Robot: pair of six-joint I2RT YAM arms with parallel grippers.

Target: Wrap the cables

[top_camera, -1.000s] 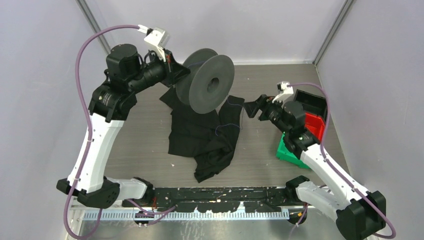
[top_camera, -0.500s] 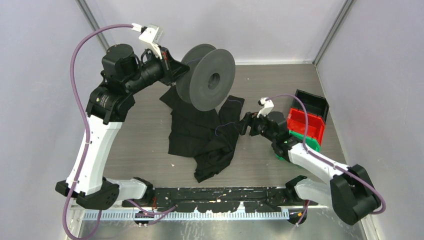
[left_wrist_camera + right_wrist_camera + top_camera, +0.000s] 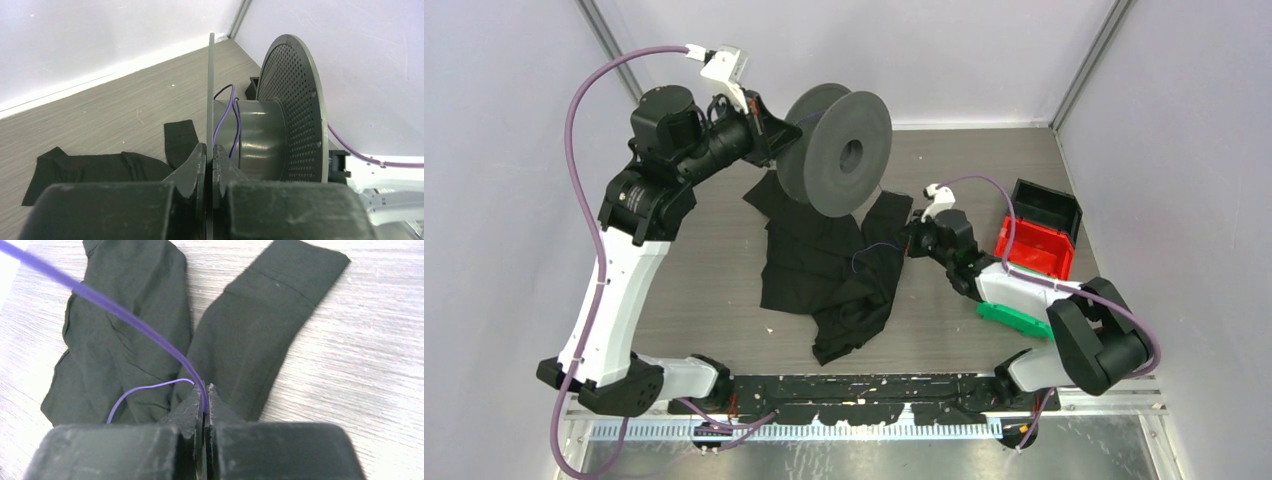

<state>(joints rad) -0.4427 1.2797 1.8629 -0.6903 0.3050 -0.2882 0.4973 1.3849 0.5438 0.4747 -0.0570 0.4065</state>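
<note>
Over the middle of the table, the right gripper pinches the cable above the black cloth. The left gripper clamps the spool by its flange. Keep the cable taut, guiding it between the flanges.

My right gripper was pinched tight on the thin purple wire, which ran from my fingertips up to the top left corner. A finer strand of it curled left from the tips over the black cloth, which lay crumpled on the grey wood-grain table.
</note>
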